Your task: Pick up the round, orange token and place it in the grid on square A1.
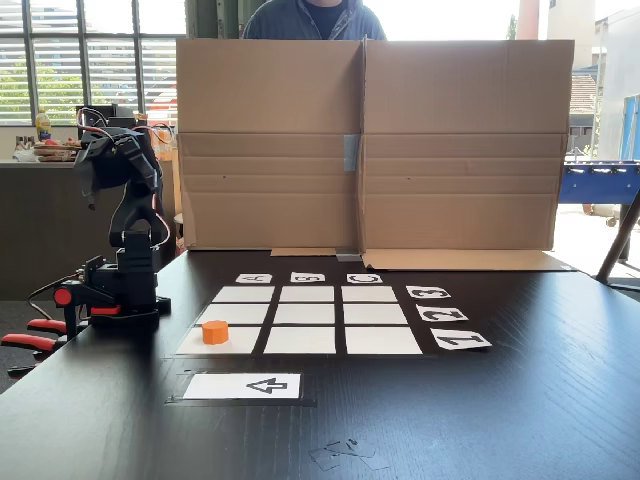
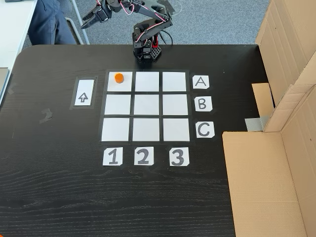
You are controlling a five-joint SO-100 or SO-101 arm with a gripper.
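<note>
Beyond the table edge the gripper hangs folded back, fingers slightly parted, empty; token rests on square A1.

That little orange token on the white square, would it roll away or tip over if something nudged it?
Probably not. The token stands on its flat end on square A1, short and squat, so a nudge would likely slide it across the paper rather than tip it. It looks like stiff plastic, likely light. Knocked onto its curved side, it might roll.
</note>
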